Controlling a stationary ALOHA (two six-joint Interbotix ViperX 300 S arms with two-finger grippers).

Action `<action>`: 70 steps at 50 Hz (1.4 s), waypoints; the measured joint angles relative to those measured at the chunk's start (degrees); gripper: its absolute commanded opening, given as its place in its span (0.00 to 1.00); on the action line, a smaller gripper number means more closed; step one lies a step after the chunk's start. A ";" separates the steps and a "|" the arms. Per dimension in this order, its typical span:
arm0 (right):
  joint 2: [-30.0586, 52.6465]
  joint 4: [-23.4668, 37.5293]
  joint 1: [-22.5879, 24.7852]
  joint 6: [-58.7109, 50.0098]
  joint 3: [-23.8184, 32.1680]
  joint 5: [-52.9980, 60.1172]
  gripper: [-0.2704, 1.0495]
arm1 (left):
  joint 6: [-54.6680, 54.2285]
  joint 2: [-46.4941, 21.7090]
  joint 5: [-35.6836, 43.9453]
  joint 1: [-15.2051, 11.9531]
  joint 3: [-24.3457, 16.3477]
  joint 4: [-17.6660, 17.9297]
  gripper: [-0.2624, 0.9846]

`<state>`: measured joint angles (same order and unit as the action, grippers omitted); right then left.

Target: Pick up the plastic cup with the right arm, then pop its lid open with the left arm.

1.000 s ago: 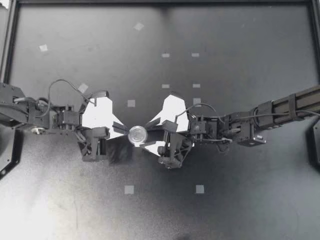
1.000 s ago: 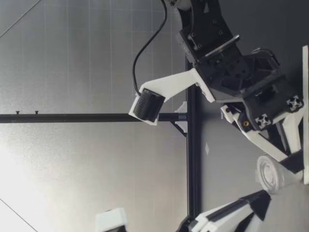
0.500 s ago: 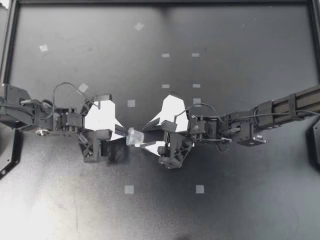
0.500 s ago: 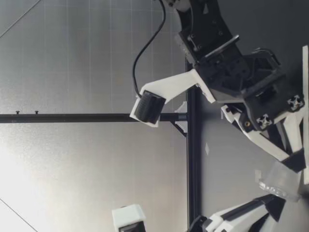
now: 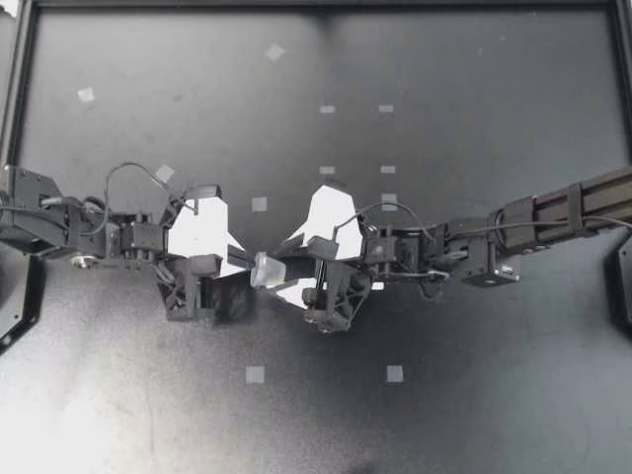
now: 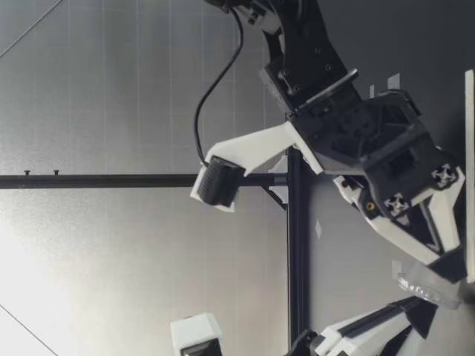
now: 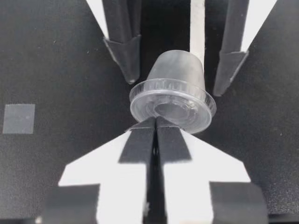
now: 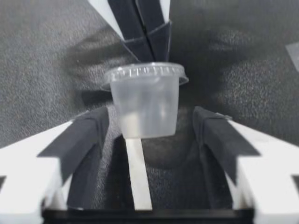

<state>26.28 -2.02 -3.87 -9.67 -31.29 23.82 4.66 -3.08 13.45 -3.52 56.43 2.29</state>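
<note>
Left gripper point(image 5: 245, 265) is shut at the rim of the small clear plastic cup with a lid point(image 5: 269, 271). The cup lies tipped, lid toward the left, near the middle of the black table point(image 5: 444, 415). My right gripper point(image 5: 292, 267) is wide, with a finger on each side of the cup, not touching. Best to close it slowly on the cup's middle. The left should move away only after.
</note>
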 measured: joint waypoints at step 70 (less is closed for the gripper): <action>-14.15 2.29 0.09 0.09 -18.37 42.45 0.42 | -53.09 18.90 37.27 2.55 13.01 0.26 0.81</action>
<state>12.13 0.26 -3.78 -9.58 -49.66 66.27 -48.43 15.82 50.71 -0.97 69.43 2.55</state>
